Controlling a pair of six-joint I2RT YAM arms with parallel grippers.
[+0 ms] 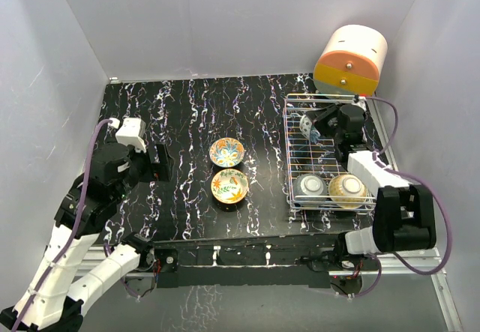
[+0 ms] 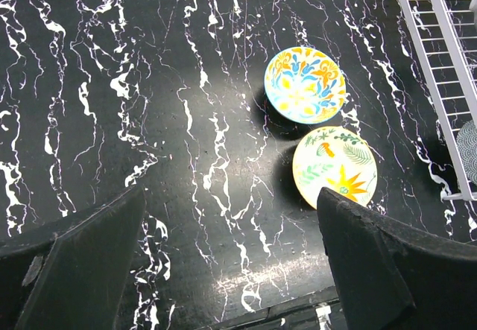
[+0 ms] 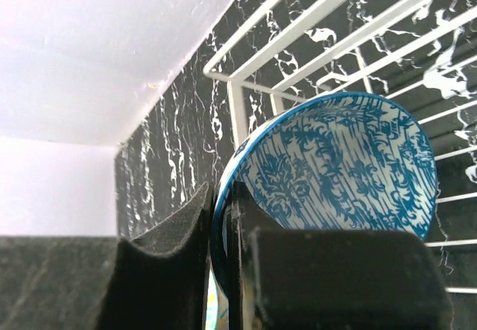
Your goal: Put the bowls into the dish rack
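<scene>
Blue bowl (image 3: 335, 173): rim was pinched by right gripper (image 3: 221, 214) at dish rack (image 1: 290, 160) far end. Left gripper (image 2: 231, 211) hung spread, empty.

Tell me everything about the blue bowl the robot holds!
The blue bowl is small and round, glossy like ceramic, with a swirly blue-and-white pattern inside and a blue rim. It is tipped up on edge. The right hand pinches its rim, one finger inside, one outside. It is over the far end of the dish rack; I cannot tell if it touches the wires.
</scene>
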